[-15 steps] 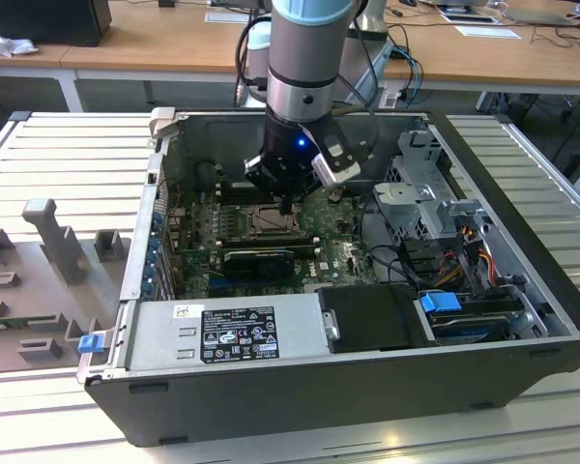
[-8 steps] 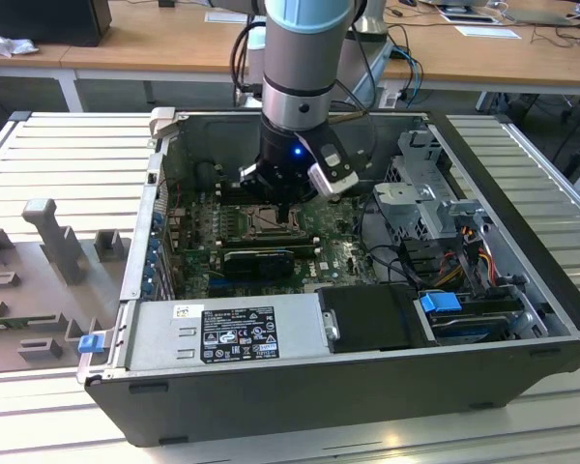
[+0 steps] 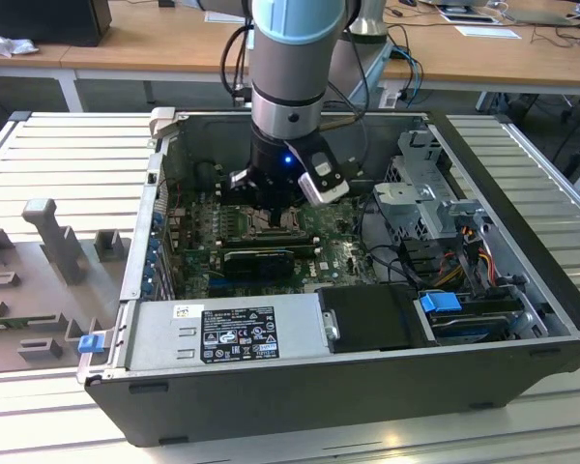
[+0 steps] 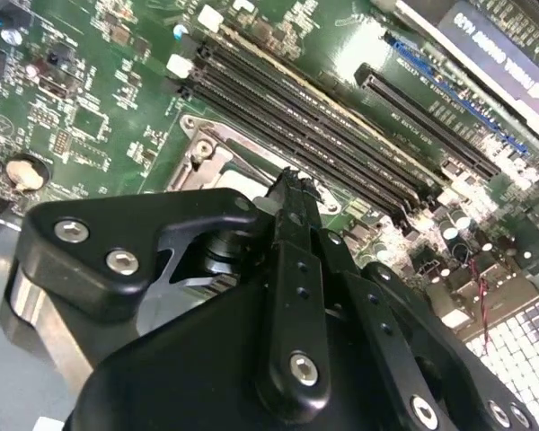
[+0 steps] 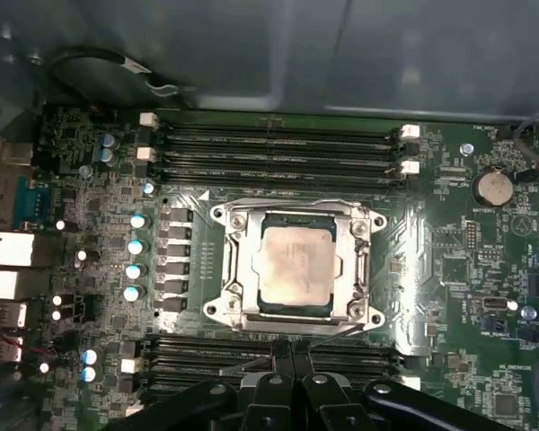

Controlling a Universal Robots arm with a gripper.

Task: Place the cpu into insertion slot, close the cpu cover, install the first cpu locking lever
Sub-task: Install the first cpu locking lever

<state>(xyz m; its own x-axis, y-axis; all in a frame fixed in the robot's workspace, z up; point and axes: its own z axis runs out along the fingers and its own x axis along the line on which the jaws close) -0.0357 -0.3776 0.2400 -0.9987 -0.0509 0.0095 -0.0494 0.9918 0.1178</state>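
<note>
In the first wrist view the cpu [image 5: 294, 263], a pale square chip, lies flat in the insertion slot [image 5: 214, 214] on the green motherboard [image 5: 449, 260]. The cpu cover [image 5: 235, 269], a silver frame, lies down around the chip. A thin metal lever rod [image 5: 341, 330] runs along the socket side nearest my gripper [image 5: 293, 355]. The black fingers [image 4: 292, 233] are pressed together, with their tip just at the socket's edge [image 4: 207, 148]. In the exterior view my gripper [image 3: 268, 211] hangs low inside the open computer case, over the socket.
Long black memory slots [image 5: 269, 144] flank the socket on two sides. The case walls [image 3: 140, 251] ring the board. A grey power supply [image 3: 222, 333], a black box [image 3: 372, 317], a drive cage [image 3: 425, 184] and loose cables [image 3: 464, 251] crowd the near and right sides.
</note>
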